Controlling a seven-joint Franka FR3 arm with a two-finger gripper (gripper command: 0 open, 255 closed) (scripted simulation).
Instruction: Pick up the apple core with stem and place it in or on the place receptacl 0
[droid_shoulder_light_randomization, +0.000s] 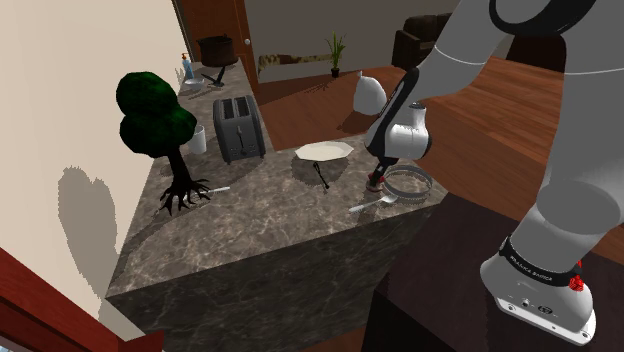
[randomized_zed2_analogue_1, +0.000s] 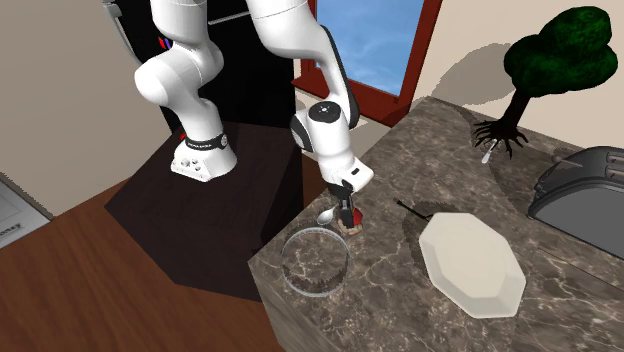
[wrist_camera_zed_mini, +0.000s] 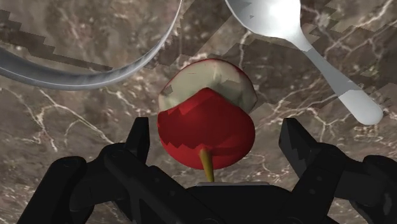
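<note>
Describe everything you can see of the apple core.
The apple core has red skin, a pale bitten face and a thin yellowish stem that points toward the claw. It lies on the dark marbled countertop, close to the rim of the clear bowl and to a spoon. The open claw straddles it, and the fingers do not clasp it.

Apple core (wrist_camera_zed_mini: 207, 127) on counter (droid_shoulder_light_randomization: 250, 225), just beside spoon (wrist_camera_zed_mini: 280, 19), near bowl (wrist_camera_zed_mini: 83, 76)

Arm reaches down, tool (wrist_camera_zed_mini: 217, 137) pointing downward, fingers (wrist_camera_zed_mini: 141, 135) spread apart.
</note>
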